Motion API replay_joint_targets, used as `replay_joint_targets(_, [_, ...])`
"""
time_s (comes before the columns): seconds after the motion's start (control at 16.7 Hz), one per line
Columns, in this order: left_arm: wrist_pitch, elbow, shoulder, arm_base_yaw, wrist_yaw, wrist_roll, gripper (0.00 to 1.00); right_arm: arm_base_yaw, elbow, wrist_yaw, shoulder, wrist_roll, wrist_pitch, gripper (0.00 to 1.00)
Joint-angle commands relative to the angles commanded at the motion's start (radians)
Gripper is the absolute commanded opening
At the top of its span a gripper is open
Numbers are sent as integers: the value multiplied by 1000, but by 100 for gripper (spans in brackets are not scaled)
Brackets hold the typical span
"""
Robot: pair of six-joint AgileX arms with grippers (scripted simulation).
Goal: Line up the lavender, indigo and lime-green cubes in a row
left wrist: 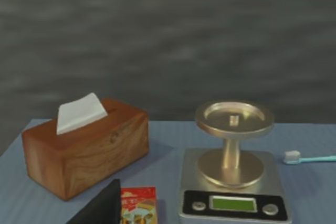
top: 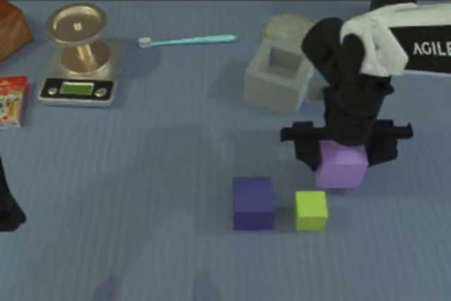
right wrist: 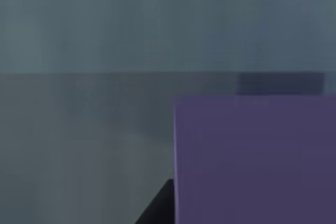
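My right gripper [top: 343,151] is shut on the lavender cube [top: 342,166], with one jaw on each side of it, right of the table's middle. In the right wrist view the lavender cube [right wrist: 252,161] fills the near field, with a dark finger [right wrist: 160,208] against its edge. The indigo cube [top: 253,202] rests on the table in front and to the left of it. The small lime-green cube [top: 311,210] sits just right of the indigo one, with a narrow gap between them. My left gripper [top: 7,211] is parked at the table's left edge.
A grey hollow square block [top: 280,73] stands behind the right gripper. A toothbrush [top: 189,39] lies at the back. A kitchen scale [top: 77,79] with a metal stand is at the back left, beside a wooden tissue box [left wrist: 84,150] and a small red packet [top: 12,101].
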Motion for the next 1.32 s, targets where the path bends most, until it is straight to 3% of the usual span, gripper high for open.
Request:
replay_joint_targets(0.24, [0, 0, 0, 0, 0, 0, 100, 6, 72, -1, -63, -3, -142, 0])
replay_joint_targets(0.72, [0, 0, 0, 0, 0, 0, 100, 28, 118, -1, -44, 24, -178, 0])
replay_joint_targets(1.32, [0, 0, 0, 0, 0, 0, 100, 367, 761, 4, 288, 378, -479, 0])
